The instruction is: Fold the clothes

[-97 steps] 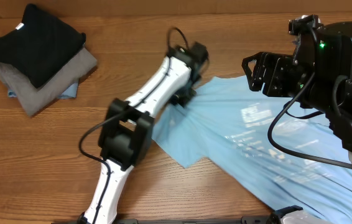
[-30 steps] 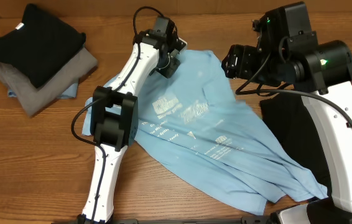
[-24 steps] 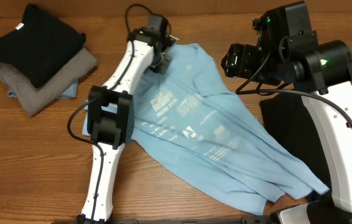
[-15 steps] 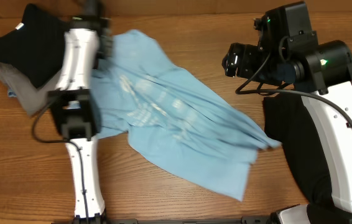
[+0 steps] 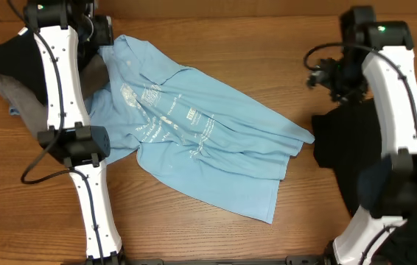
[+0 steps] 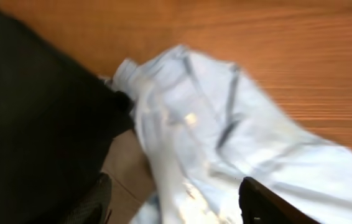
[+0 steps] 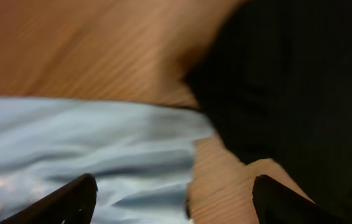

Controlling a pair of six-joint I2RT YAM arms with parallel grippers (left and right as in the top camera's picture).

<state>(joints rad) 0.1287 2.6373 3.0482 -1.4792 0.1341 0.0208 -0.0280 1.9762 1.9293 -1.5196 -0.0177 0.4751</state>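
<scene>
Blue shirt: crumpled, lying from upper left to centre of bench.
Black shirt: right edge.
Left tool: spread, over blue collar.
Right tool: spread, over both shirts' edges.

Left arm rises from the near edge, elbow beside the blue T-shirt's left side, forearm running to its far left corner; left gripper sits at that corner, jaws wide apart over the cloth, fingers clear of it; right arm stands right of the shirt, bent over; right gripper hangs beyond the shirt's right tip, jaws spread, gripping nothing.
</scene>
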